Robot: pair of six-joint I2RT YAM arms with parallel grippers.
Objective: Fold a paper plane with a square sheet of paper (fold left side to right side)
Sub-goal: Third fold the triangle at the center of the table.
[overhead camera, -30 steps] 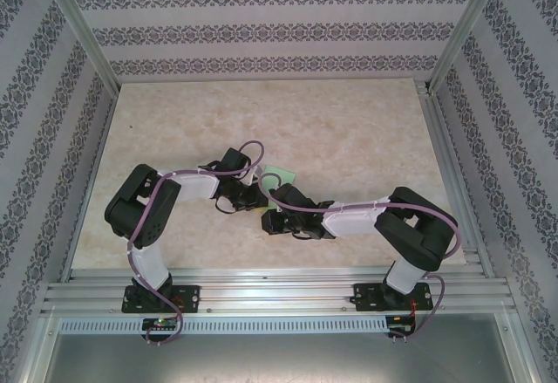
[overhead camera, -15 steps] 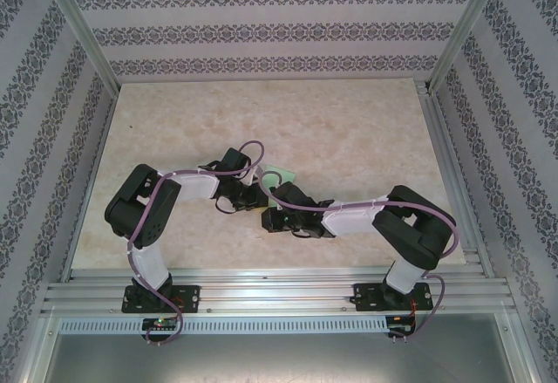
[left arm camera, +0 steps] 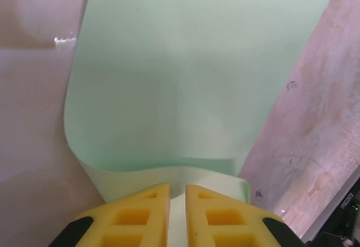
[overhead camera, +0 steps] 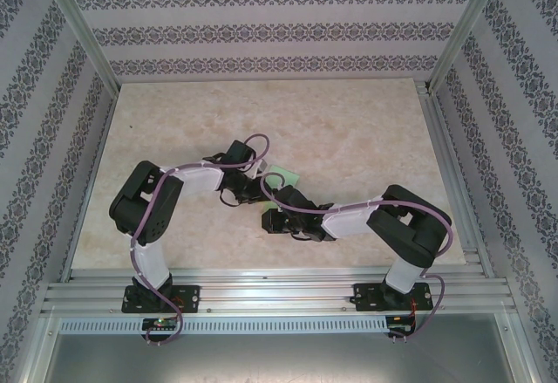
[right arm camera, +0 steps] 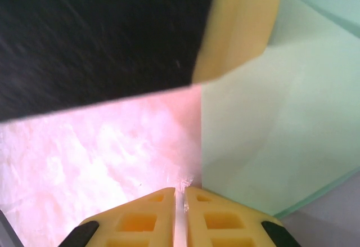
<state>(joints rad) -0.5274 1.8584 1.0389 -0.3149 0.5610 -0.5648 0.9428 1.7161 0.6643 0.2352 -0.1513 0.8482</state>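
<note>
The square sheet of paper [left arm camera: 185,61] looks matt, the table [left arm camera: 315,117] smooth, faintly glossy.

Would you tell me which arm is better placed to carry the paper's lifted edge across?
Probably the left: the left gripper is slightly open over the curled-up edge of the square sheet of paper, while the right gripper sits slightly open beside the sheet's edge.

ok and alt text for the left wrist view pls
Mint-green paper fills most of the view. Its near edge curls up and passes behind the yellow fingers of the left gripper at the bottom. Pinkish marbled table shows on both sides.
</note>
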